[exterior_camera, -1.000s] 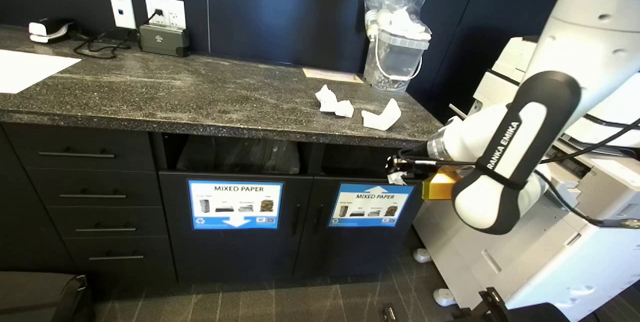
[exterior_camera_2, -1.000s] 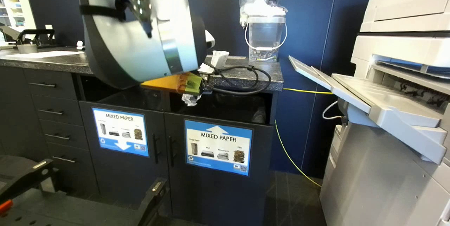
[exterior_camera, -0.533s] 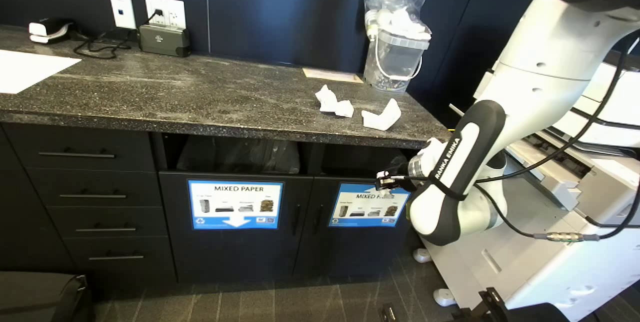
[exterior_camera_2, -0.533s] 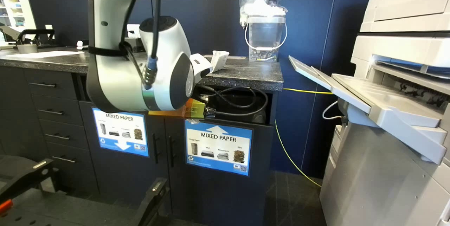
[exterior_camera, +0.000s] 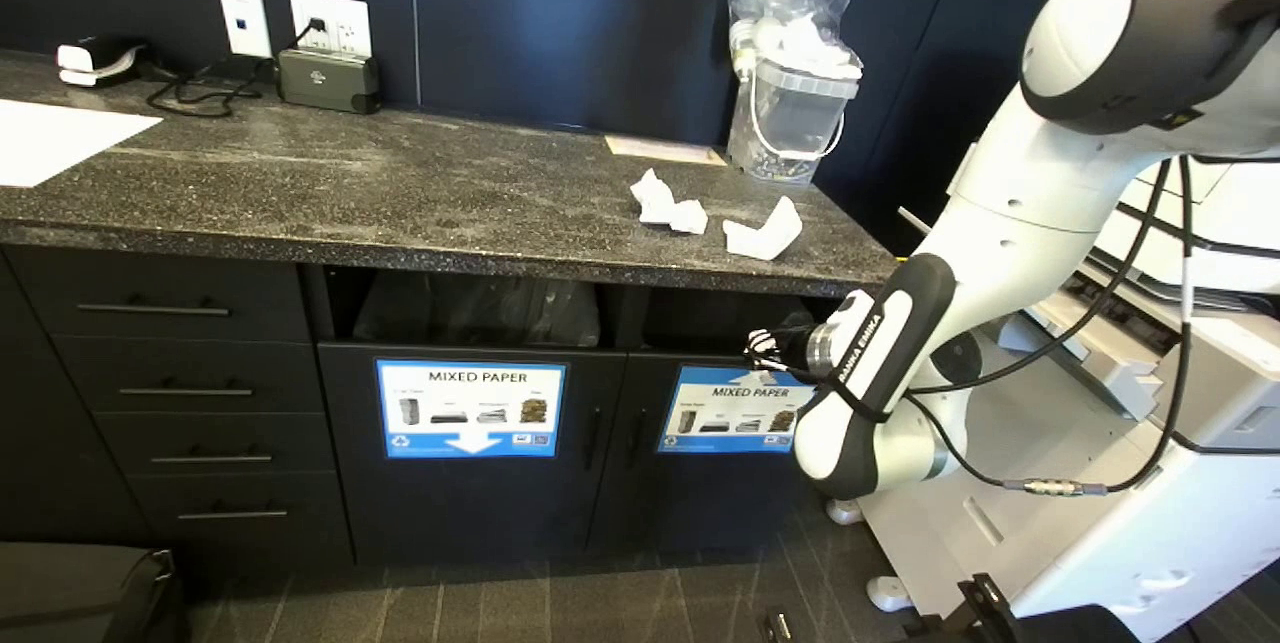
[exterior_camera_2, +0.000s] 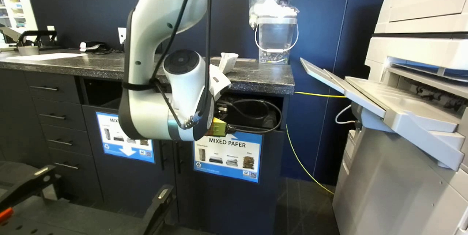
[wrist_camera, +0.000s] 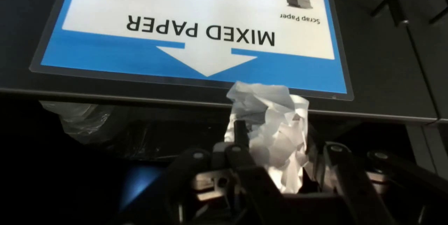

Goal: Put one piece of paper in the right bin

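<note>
The right bin is a dark slot (exterior_camera: 695, 318) under the counter with a blue-framed "MIXED PAPER" label (exterior_camera_2: 226, 158); the label (wrist_camera: 201, 32) fills the top of the wrist view upside down. My gripper (wrist_camera: 276, 135) is shut on a crumpled white piece of paper (wrist_camera: 271, 113). In the wrist view the paper overlaps the panel's top edge, with the dark opening (wrist_camera: 157, 137) behind the fingers. In an exterior view the gripper (exterior_camera: 768, 351) is in front of the slot, near the label's top. Two more crumpled papers (exterior_camera: 665, 206) (exterior_camera: 765, 231) lie on the counter.
The counter's front edge (exterior_camera: 450, 258) overhangs the slots. A similar left slot (exterior_camera: 475, 308) stands beside the right one. A clear bucket (exterior_camera: 795, 113) is on the counter's right end. A printer (exterior_camera_2: 395, 176) stands right of the cabinet. A plastic liner (wrist_camera: 82, 116) shows in the opening.
The arm has moved lower, and the gripper has gone down from the slot's height to near the label's top, still with the paper. The papers on the counter have not moved.
</note>
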Robot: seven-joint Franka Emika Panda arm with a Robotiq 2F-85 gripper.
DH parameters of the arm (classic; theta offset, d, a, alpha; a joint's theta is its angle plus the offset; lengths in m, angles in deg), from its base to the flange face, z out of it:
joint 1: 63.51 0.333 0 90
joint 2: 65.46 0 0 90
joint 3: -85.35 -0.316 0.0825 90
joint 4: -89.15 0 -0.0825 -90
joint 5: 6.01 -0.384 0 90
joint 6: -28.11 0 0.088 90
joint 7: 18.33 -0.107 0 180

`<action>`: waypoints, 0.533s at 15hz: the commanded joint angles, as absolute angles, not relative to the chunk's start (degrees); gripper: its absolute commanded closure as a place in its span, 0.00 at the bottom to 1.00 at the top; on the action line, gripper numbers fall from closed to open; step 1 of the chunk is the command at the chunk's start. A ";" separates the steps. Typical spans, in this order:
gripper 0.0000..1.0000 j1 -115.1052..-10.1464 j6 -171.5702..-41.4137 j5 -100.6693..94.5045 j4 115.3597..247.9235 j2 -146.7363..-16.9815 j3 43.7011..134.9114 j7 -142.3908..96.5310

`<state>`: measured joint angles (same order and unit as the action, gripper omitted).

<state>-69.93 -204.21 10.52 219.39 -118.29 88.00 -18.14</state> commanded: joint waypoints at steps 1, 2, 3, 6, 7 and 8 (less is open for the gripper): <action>0.83 -72.37 -209.97 11.53 211.04 -124.86 86.62 -17.49; 0.84 -72.67 -210.33 11.97 209.85 -125.26 86.81 -17.66; 0.83 -72.93 -210.28 12.59 207.94 -126.08 86.89 -17.90; 0.83 -74.02 -208.59 15.17 202.87 -127.21 87.04 -18.72; 0.83 -74.37 -207.98 16.11 201.08 -127.56 87.03 -18.97; 0.83 -74.83 -206.88 17.38 199.42 -127.64 86.95 -19.44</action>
<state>-72.88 -207.56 13.78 205.77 -125.77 87.64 -18.24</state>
